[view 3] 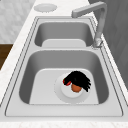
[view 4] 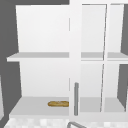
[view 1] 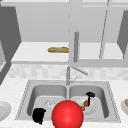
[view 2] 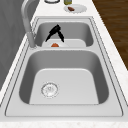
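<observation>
Front view, left to right: I see my left hand (view 1: 39, 115) hanging at the sink's (view 1: 25, 100) near edge, grip state unclear; a red ball (view 1: 67, 114); then my right hand (view 1: 89, 96), fingers spread open just above and beside the orange piece (view 1: 86, 103) on the plate (view 1: 93, 108) in the right basin. I'd close them on it, then lift straight, keeping the pinch centred.

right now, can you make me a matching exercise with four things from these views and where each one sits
Things:
1. right hand
2. left hand
3. bread
4. red ball

Places:
A. on the cabinet's bottom shelf
B. over the white plate in the right basin
C. at the sink's front edge, left of the ball
D. in front of the divider between the basins, nearest the front camera

Pairs: 1-B, 2-C, 3-A, 4-D
</observation>
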Robot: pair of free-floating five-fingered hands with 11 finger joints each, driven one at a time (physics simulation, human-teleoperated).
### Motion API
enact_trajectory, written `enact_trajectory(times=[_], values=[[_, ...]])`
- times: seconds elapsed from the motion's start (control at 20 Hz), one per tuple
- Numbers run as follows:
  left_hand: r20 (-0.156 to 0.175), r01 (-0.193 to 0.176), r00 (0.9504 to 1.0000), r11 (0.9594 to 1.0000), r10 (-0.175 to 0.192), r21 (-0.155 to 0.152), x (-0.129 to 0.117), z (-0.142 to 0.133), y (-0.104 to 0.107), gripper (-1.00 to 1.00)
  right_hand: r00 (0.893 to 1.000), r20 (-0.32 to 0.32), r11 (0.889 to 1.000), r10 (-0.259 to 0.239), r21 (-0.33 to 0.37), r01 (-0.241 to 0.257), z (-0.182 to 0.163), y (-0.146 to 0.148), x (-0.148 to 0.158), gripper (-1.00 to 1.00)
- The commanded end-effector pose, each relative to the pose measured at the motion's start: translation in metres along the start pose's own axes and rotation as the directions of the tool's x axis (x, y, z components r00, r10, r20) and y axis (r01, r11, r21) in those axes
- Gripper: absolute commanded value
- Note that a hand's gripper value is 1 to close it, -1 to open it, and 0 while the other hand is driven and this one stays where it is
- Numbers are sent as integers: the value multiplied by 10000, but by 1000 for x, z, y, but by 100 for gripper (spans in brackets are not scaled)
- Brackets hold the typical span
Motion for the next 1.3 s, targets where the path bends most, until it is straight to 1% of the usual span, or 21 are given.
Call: enact_trajectory(times=[0.0,0.1,0.2,0.45,0.5,0.55,0.6,0.65,0.7,0.85,0.9,1.0,1.1,1.25], values=[[0,0,10000,10000,0,0,0,0,0,0,9991,317,9992,269,-290,-260,7,0,-3,-100],[0,0,10000,10000,0,0,0,0,0,0,9995,304,9991,90,-429,-77,10,-3,-5,-100],[0,0,10000,10000,0,0,0,0,0,0,9998,210,9995,-9,-330,16,16,-1,-9,-100],[0,0,10000,10000,0,0,0,0,0,0,9996,293,9995,33,-319,-23,23,2,-10,-100],[0,0,10000,10000,0,0,0,0,0,0,9999,75,9992,-128,-388,131,23,3,-9,-100],[0,0,10000,10000,0,0,0,0,0,0,9988,-189,9978,-441,-495,432,25,2,-15,-100],[0,0,10000,10000,0,0,0,0,0,0,9987,-66,9985,-507,-204,505,21,1,-11,-100],[0,0,10000,10000,0,0,0,0,0,0,9996,-27,9988,-275,-394,273,22,1,-11,-100],[0,0,10000,10000,0,0,0,0,0,0,9999,87,9994,-84,-339,87,21,2,-10,-100],[0,0,10000,10000,0,0,0,0,0,0,9999,106,9995,-41,-320,45,22,2,-11,-100],[0,0,10000,10000,0,0,0,0,0,0,10000,95,9998,-29,-213,31,21,3,-10,-100],[0,0,10000,10000,0,0,0,0,0,0,9999,170,9989,17,-469,-9,23,2,-11,-100],[0,0,10000,10000,0,0,0,0,0,0,9998,193,9993,15,-385,-7,24,3,-11,-100],[0,0,10000,10000,0,0,0,0,0,0,9997,243,9987,34,-510,-22,27,0,-8,-100]])
